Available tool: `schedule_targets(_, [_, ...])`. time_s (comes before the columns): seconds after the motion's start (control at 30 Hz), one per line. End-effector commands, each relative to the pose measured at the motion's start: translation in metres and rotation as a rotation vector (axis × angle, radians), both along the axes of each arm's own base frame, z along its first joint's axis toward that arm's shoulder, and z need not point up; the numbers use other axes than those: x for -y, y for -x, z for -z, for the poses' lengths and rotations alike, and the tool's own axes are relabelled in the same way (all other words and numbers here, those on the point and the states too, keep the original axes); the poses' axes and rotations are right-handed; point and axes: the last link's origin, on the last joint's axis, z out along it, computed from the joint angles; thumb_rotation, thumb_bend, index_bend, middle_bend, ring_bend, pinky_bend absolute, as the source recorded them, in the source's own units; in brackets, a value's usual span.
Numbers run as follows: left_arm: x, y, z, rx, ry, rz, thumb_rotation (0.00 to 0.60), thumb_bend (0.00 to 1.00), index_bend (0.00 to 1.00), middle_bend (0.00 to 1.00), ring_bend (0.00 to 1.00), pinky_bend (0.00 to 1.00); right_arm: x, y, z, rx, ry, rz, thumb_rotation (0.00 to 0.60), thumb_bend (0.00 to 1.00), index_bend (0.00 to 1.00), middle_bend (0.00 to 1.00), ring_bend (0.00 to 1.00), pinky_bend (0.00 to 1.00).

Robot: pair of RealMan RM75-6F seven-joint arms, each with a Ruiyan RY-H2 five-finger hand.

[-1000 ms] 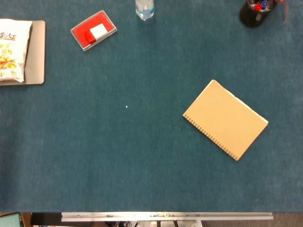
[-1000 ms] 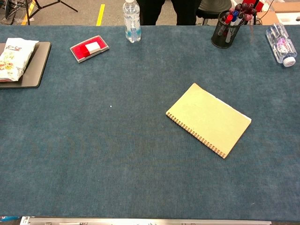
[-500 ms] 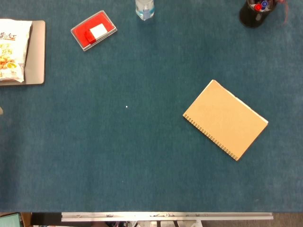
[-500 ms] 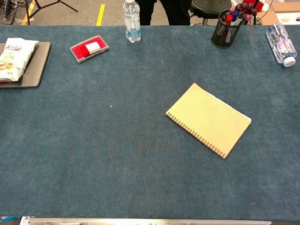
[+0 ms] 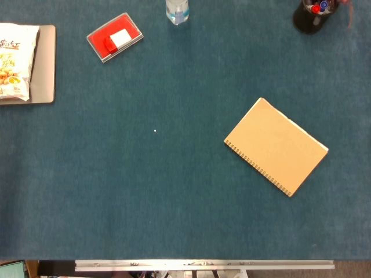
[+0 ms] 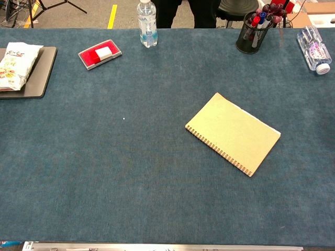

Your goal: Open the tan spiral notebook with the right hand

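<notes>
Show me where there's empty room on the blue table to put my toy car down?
The biggest bare patch is the middle and near-left of the blue felt table, between the red stamp pad case and the tan spiral notebook. The near strip below the notebook is free too. The far edge is crowded: clear water bottle, black pen cup, snack bag.

Beyond the far edge of the desk (image 6: 167, 209), the person in dark trousers (image 6: 175, 11) in the chest view now stands in about the same place as half a second ago, with the dark shape reaching almost to the water bottle (image 6: 147, 23). In the head view, the small pale sliver seen at the desk's left edge half a second ago no longer shows.
</notes>
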Motion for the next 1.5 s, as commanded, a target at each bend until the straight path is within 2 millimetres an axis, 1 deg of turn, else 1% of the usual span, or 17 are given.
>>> schedule_targets(0.03, [0.0,0.0,0.0,0.001,0.001,-0.001,0.6,0.43,0.44,0.36,0.28,0.45,0.005,0.0,0.01,-0.018,-0.021,-0.011,0.6,0.0,0.0,0.0,0.0,0.14])
schedule_targets(0.27, [0.001,0.0,-0.002,0.007,-0.003,-0.002,0.6,0.43,0.44,0.36,0.28,0.45,0.015,0.004,0.034,-0.032,-0.072,-0.013,0.6,0.0,0.0,0.0,0.0,0.12])
schedule_targets(0.63, [0.002,0.0,-0.004,0.016,0.002,-0.004,0.6,0.43,0.44,0.36,0.28,0.45,0.019,0.01,0.064,-0.008,-0.125,0.004,0.6,0.0,0.0,0.0,0.0,0.11])
schedule_targets(1.23, [0.002,0.001,-0.005,0.023,0.005,-0.009,0.6,0.43,0.44,0.36,0.28,0.45,0.027,0.006,0.098,0.06,-0.181,0.006,0.6,0.0,0.0,0.0,0.0,0.11])
schedule_targets(1.5, [0.003,0.002,-0.007,0.023,0.002,-0.012,0.6,0.43,0.44,0.36,0.28,0.45,0.027,0.003,0.108,0.09,-0.198,0.0,0.6,0.0,0.0,0.0,0.0,0.11])
